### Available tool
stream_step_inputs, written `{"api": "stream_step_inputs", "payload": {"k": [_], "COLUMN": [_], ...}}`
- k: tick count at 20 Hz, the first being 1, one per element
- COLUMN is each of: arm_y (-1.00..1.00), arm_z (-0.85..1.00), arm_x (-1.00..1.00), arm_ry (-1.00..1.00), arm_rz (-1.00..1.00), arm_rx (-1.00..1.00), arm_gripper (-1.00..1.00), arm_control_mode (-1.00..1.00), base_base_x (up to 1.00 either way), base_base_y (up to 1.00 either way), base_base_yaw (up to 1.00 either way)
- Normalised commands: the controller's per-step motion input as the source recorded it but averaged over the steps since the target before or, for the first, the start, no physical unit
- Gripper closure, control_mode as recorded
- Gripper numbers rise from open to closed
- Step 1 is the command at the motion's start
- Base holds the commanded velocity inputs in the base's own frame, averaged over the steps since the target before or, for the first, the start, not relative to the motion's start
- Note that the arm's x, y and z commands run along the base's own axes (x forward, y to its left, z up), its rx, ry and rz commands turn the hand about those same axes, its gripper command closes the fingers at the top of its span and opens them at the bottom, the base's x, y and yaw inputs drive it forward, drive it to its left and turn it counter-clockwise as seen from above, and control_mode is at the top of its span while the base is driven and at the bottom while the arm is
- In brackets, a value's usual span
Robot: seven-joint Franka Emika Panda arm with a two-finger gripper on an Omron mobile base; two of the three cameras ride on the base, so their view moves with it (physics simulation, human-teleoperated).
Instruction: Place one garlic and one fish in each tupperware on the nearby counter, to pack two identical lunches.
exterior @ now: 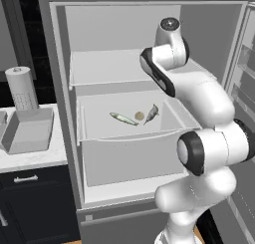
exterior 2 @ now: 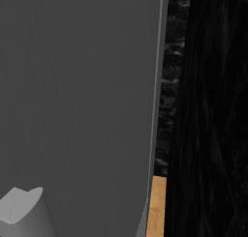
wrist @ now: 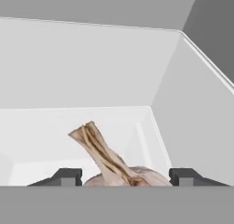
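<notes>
The garlic (wrist: 123,170) sits squarely between the two fingers (wrist: 64,177), which are closed on either side of its bulb near the fridge shelf's (wrist: 55,131) right wall. Its dry stem slants up and left, clear of both fingers.

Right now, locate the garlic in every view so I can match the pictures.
Left base view: garlic on the fridge shelf, between two fish.
Right base view: grey panel in front.
Hand view: garlic bottom centre, between the claw tips.
Shared landmark: fridge's white inner wall.
</notes>
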Motion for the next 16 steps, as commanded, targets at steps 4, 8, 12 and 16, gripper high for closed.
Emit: {"api": "stream_step_inputs", "payload": {"k": [4, 8, 12, 16], "arm_y": [0.18, 0.35, 0.25, 0.04], "arm_z": [-0.01, 0.23, 0.00, -0.09], "arm_x": [-1.00, -1.00, -1.00, -1.00], "arm_ry": [-0.14, -0.04, 0.02, 0.02], "arm_rz": [-0.05, 0.00, 0.00, 0.00], "arm_rx": [-0.01, 0.00, 0.00, 0.00], "arm_gripper": [1.00, 1.00, 1.00, 1.00], "arm_control_mode": [-1.00, -1.00, -1.00, -1.00], "base_base_x": [0.00, 0.00, 0.00, 0.00], "base_base_y": [0.00, 0.00, 0.00, 0.00], "base_base_yaw": [0.00, 0.00, 0.00, 0.00]}}
